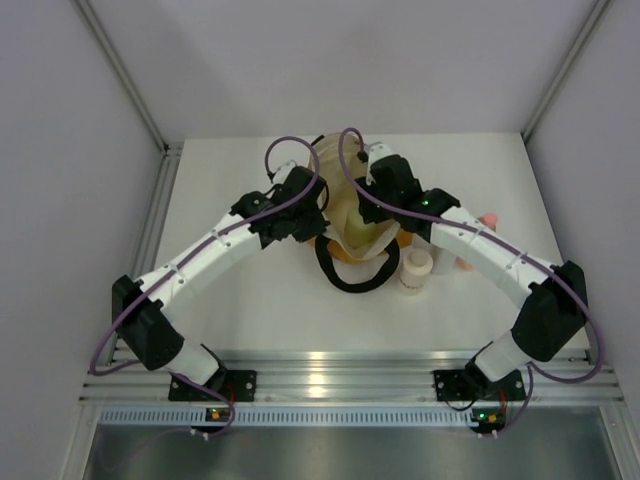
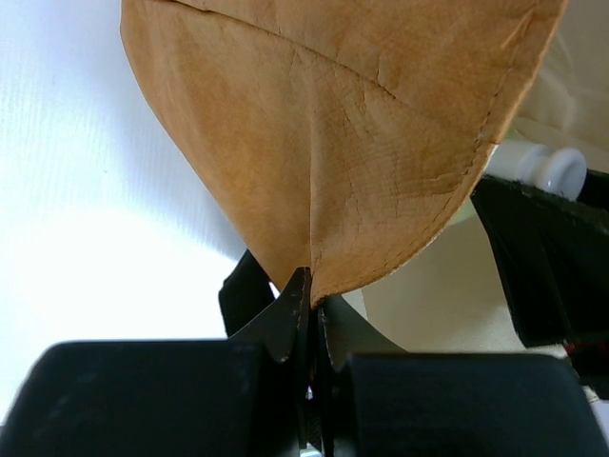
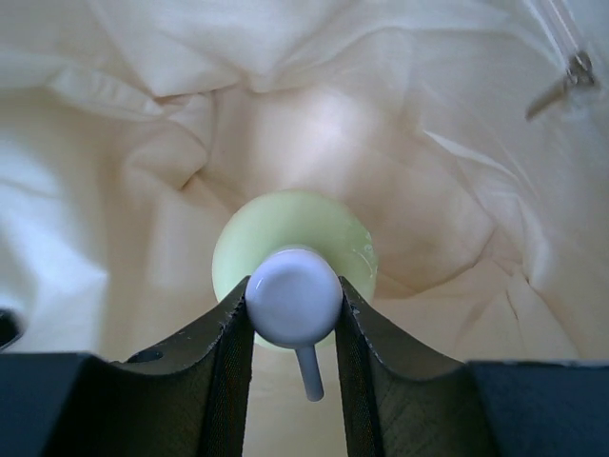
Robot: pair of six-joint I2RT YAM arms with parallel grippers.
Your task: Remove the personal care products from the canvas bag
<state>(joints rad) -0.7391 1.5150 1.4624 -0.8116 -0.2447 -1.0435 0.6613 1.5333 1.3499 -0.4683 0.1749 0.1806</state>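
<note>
On the desk (image 1: 250,300), seen from above, the bag (image 1: 355,215) lies mid-desk with both arms at it. A jar (image 1: 416,268) and an orange bottle (image 1: 488,219) stand to its right.

Left wrist: the left hand (image 2: 312,303) is clenched on the bag's edge.

Right wrist: the right hand (image 3: 293,319) grips the green bottle (image 3: 285,238) by its white top, inside the lining.

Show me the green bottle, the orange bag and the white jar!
green bottle (image 3: 285,228), right wrist view, on its pale green shoulder.
orange bag (image 2: 333,143), left wrist view, on its outer fabric.
white jar (image 1: 417,266), top view, on its top.
</note>
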